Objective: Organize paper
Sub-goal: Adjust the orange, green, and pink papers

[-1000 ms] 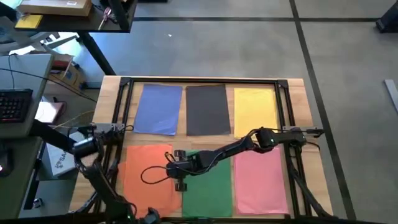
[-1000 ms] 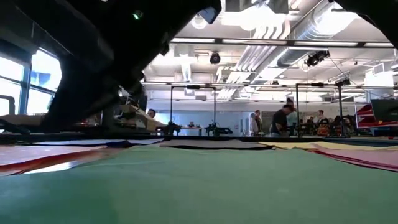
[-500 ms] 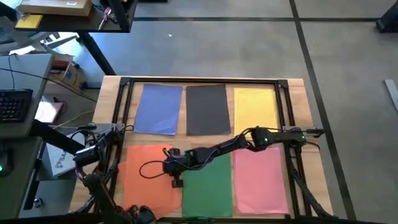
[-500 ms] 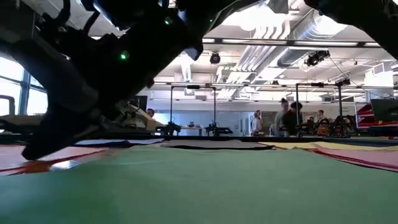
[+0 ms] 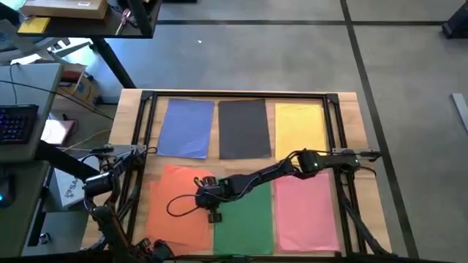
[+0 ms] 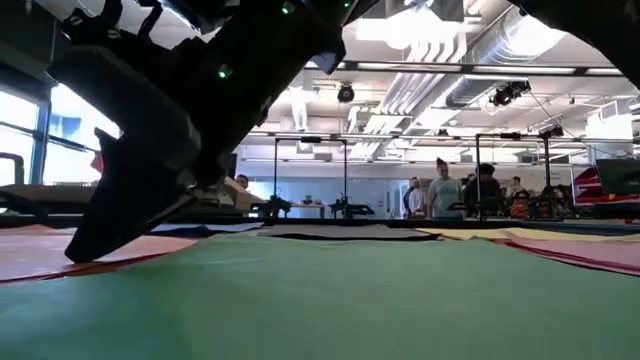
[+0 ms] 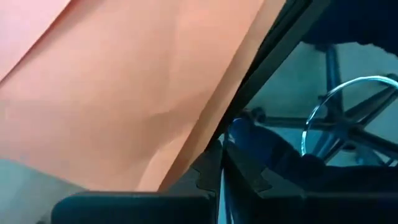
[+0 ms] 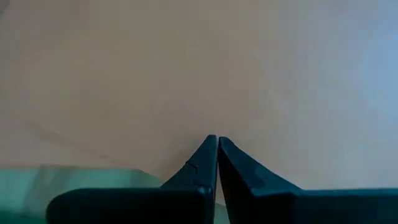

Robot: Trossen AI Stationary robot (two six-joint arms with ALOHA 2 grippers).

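Six piles of coloured paper lie flat on the wooden table: blue, dark grey and yellow in the far row, orange, green and pink in the near row. The orange paper lies askew, its far edge slanted. My right gripper reaches across the green paper and is shut, its tips down on the orange paper. My left gripper is shut at the table's near left, by the orange paper's edge and a black rail. My right gripper presses its shut fingertips down on the orange paper near its right side, beside the green paper. The fingers slant down from the table's right. The paper lies flat under them. Whether my left gripper touches anything, I cannot tell.
A black metal frame runs round the paper area, with rails on the left and right sides. A loose black cable loops over the orange paper. In the room beyond the far edge stand people and other rigs.
The orange paper has turned on the table under my right gripper: its far edge, square to the table a second ago, now slants, with the far left corner nearer the blue paper. My left arm has drawn back toward the table's near edge.
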